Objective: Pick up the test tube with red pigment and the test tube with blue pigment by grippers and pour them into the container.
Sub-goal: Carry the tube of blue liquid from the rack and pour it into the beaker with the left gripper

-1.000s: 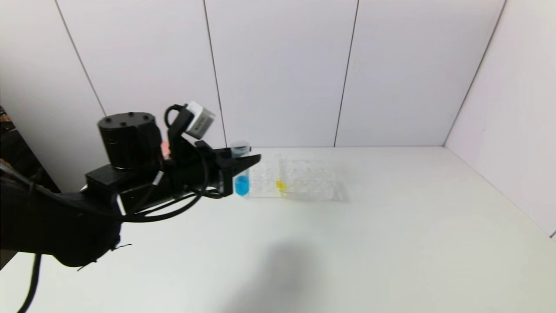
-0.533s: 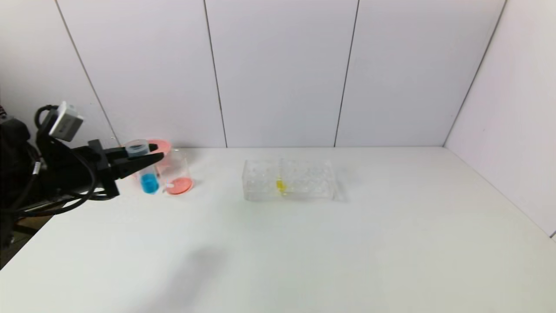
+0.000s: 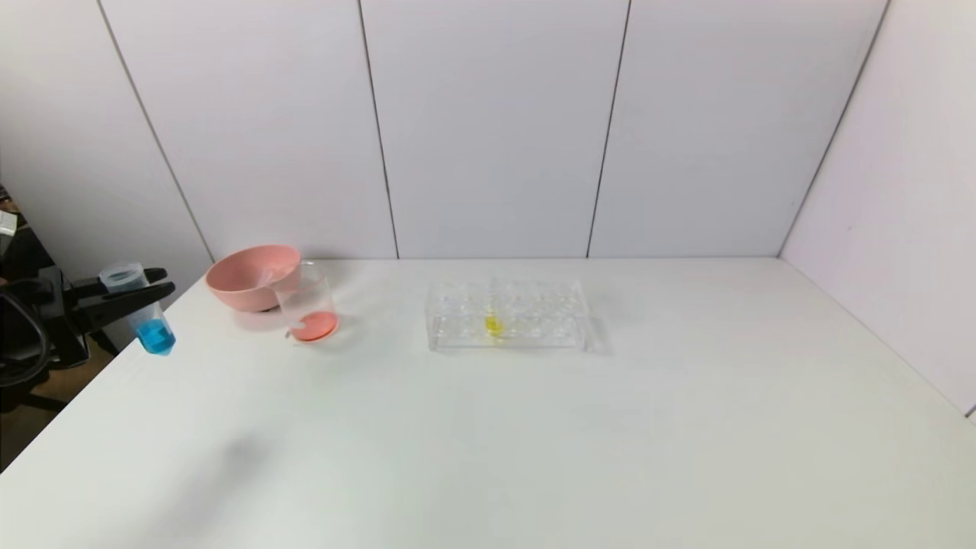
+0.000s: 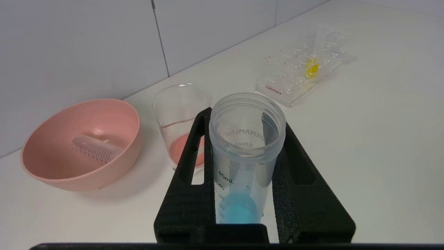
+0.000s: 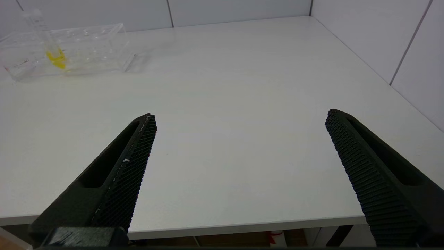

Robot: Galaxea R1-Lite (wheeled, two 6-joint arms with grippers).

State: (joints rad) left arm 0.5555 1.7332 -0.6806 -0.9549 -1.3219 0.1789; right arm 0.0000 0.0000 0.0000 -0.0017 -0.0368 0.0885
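My left gripper [image 3: 145, 290] is shut on the test tube with blue pigment [image 3: 145, 311] and holds it upright in the air at the table's left edge, left of the container. In the left wrist view the tube [image 4: 244, 156] stands between the black fingers [image 4: 194, 146], blue liquid at its bottom. The container [image 3: 306, 301] is a clear glass beaker with red liquid in its bottom; it also shows in the left wrist view [image 4: 180, 114]. An empty clear tube [image 4: 95, 150] lies in the pink bowl [image 4: 52, 173]. My right gripper [image 5: 239, 119] is open and empty, at the table's near edge.
The pink bowl [image 3: 248, 284] stands just left of the beaker, near the back wall. A clear rack [image 3: 534, 332] with a yellow-liquid tube [image 3: 493, 325] stands at mid table; it also shows in the right wrist view [image 5: 86, 52]. Walls close the back and right sides.
My left gripper has swung far to the left with the blue tube, from in front of the rack, past the beaker, to the table's left edge.
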